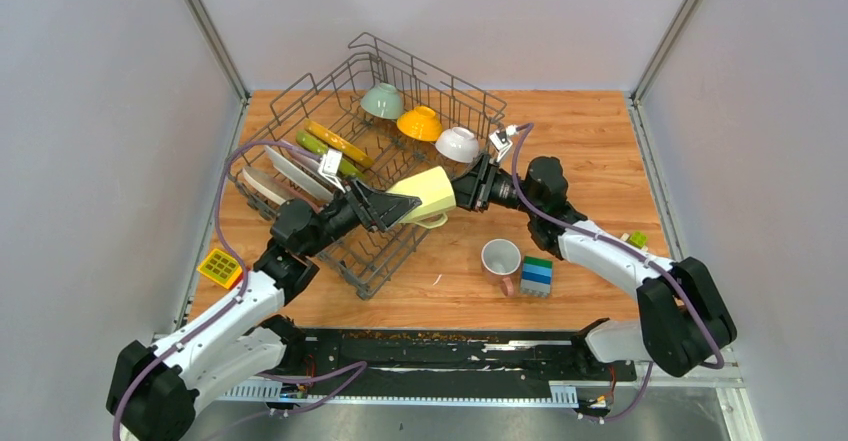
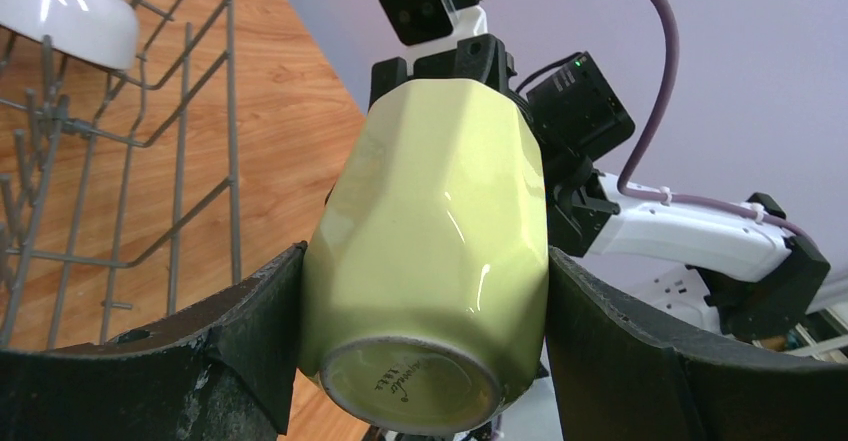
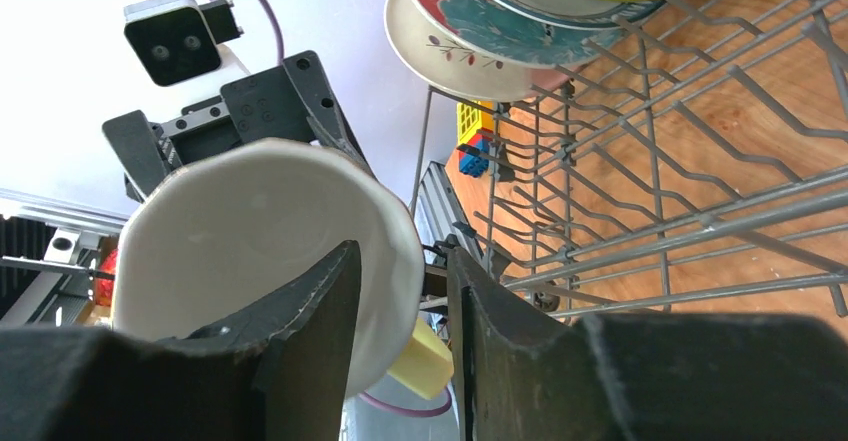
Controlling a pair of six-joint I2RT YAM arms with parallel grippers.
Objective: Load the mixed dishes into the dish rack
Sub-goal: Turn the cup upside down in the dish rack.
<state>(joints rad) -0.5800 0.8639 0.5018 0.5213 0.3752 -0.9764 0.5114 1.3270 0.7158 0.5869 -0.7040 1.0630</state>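
Mug [image 1: 425, 193] hung sideways over rack's [image 1: 375, 266] near edge, long axis running arm to arm: base toward left, mouth toward right. Left fingers [image 1: 388, 206] spread wide, clamped on body near base. Right fingers [image 1: 463, 193] part-open astride rim, gap showing, seemingly not pinching. Both arms stretched inward above surface [image 1: 600, 151], wrists roughly level.

Wooden tabletop [image 1: 590, 141]. We count directly on it: one grey wire dish rack [image 1: 372, 279], left of centre; one white pink-handled mug [image 1: 501, 261] just beside stacked green-blue blocks [image 1: 537, 275]; one yellow grid block [image 1: 220, 267] at the left edge; one small green-yellow piece [image 1: 636, 239] at the right edge.
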